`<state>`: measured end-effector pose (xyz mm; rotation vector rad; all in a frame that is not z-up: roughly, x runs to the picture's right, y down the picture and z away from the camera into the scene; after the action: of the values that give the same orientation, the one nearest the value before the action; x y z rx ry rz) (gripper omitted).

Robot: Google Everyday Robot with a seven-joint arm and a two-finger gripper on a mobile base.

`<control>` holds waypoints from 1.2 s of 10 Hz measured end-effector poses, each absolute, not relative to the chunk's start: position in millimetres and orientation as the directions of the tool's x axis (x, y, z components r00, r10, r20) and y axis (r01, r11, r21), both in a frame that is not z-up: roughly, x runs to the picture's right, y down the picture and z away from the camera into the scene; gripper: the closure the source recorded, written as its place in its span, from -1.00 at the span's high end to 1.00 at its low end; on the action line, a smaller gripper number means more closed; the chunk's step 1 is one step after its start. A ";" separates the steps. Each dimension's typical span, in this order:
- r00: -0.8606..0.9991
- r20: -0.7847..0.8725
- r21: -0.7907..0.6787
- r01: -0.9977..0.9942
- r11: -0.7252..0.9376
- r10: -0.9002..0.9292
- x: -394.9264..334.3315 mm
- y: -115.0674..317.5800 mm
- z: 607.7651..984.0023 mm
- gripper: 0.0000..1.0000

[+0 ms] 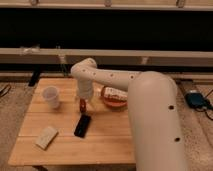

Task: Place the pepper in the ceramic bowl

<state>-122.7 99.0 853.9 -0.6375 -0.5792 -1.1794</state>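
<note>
The small dark-red pepper (82,106) lies on the wooden table (110,140), left of the ceramic bowl (114,98). The bowl is shallow and reddish-orange with a whitish packet inside, and it stands at the table's middle right, partly behind the white arm. My gripper (83,99) points down right over the pepper and covers its upper part. Whether it touches or holds the pepper cannot be told.
A white cup (51,96) stands at the table's left. A flat black phone (82,126) lies just in front of the pepper. A beige block (46,137) lies at the front left. A dark wall with a rail runs behind the table.
</note>
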 end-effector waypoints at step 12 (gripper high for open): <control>0.277 0.706 -0.151 0.958 0.243 -0.652 -121.6 99.5 854.8 0.60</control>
<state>-121.6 99.5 854.8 -0.6401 -0.5736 -1.1860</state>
